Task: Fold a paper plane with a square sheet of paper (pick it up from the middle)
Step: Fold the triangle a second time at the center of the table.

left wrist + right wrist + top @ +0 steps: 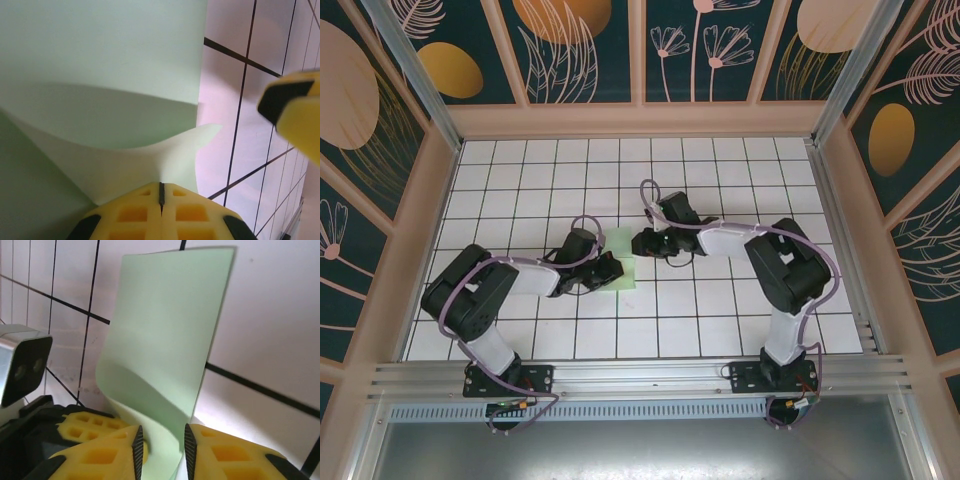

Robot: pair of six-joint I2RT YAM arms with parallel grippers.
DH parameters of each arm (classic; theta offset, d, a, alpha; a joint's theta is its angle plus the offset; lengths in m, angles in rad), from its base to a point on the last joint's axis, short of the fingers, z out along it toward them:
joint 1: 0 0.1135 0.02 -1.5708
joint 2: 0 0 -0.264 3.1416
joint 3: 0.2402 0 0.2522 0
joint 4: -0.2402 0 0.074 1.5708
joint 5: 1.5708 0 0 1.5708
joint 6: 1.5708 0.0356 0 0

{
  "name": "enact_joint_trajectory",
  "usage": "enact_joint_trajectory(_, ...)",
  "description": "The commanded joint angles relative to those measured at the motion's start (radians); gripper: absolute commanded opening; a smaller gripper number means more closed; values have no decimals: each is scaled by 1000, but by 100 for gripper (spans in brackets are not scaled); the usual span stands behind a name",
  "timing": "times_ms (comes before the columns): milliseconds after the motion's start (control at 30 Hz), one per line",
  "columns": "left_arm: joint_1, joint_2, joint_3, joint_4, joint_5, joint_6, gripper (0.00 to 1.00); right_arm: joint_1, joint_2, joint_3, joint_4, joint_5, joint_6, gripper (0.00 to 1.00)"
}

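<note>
The square sheet of paper (622, 245) is pale mint green and lies mid-table as a narrow strip between my two grippers. My left gripper (605, 268) is shut on its near edge, and the left wrist view shows the sheet (100, 60) curling up from the pinched jaws of that gripper (161, 186). My right gripper (642, 243) stands open. In its wrist view the paper (165, 340) bends down into the gap of the right gripper (162, 440), whose jaws stand apart and are not pressing it. The paper plane is not yet made.
White gridded tabletop (720, 180) walled by patterned panels (590, 50). The left gripper's yellow fingers (85, 427) sit close beside the right jaws. A right finger (295, 110) shows at the edge of the left wrist view. Both arms crowd the table's middle.
</note>
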Motion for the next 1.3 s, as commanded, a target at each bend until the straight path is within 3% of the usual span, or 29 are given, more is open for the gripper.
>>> enact_joint_trajectory(0, 7, -37, -20, 36, 6, 14, 3, -6, 40, 39, -26, -60, -140, 33)
enact_joint_trajectory(333, 6, -60, -28, 25, 6, 25, 3, -5, 56, 30, -33, -175, -218, 32)
enact_joint_trajectory(567, 8, -80, -30, 5, -9, 22, 3, -5, 61, 28, -24, -215, -215, 15)
enact_joint_trajectory(733, 30, -173, -52, -73, -87, 4, 6, 4, 44, 22, 7, -253, -214, 4)
enact_joint_trajectory(933, 67, -340, -131, -166, -293, -50, 9, 48, 43, 31, 14, -291, -230, 4)
enact_joint_trajectory(1267, 70, -417, -177, -126, -287, -54, 9, 89, 93, 96, -3, -347, -216, 4)
